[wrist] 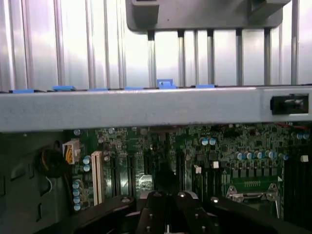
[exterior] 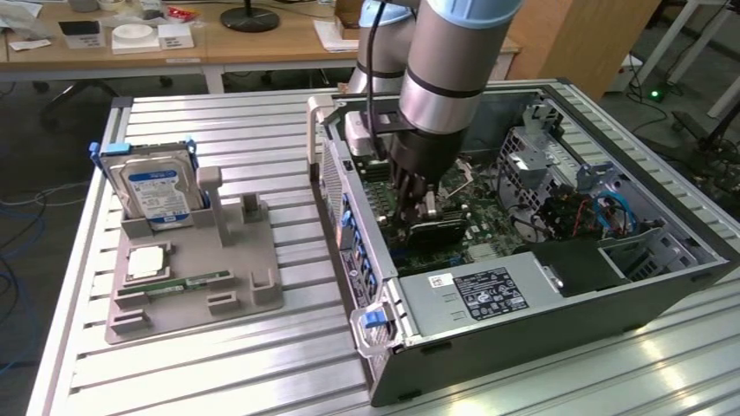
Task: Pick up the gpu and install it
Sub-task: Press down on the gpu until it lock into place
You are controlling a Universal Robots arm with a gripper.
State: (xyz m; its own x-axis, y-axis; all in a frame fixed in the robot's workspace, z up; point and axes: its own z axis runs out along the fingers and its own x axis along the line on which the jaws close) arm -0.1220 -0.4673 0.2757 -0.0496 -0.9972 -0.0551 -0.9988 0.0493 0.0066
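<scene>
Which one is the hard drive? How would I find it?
Look at the grey holder tray on the slatted table, at the exterior view's left of the open computer case. The hard drive stands upright at the tray's back, thick and silver with a blue-white label.

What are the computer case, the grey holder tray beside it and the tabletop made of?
Computer case: looks like sheet metal, dull grey, with thin folded edges and punched holes. Holder tray: probably plastic, matte grey with moulded, rounded slots. Tabletop: apparently aluminium, ribbed silver slats that reflect the light.
</scene>
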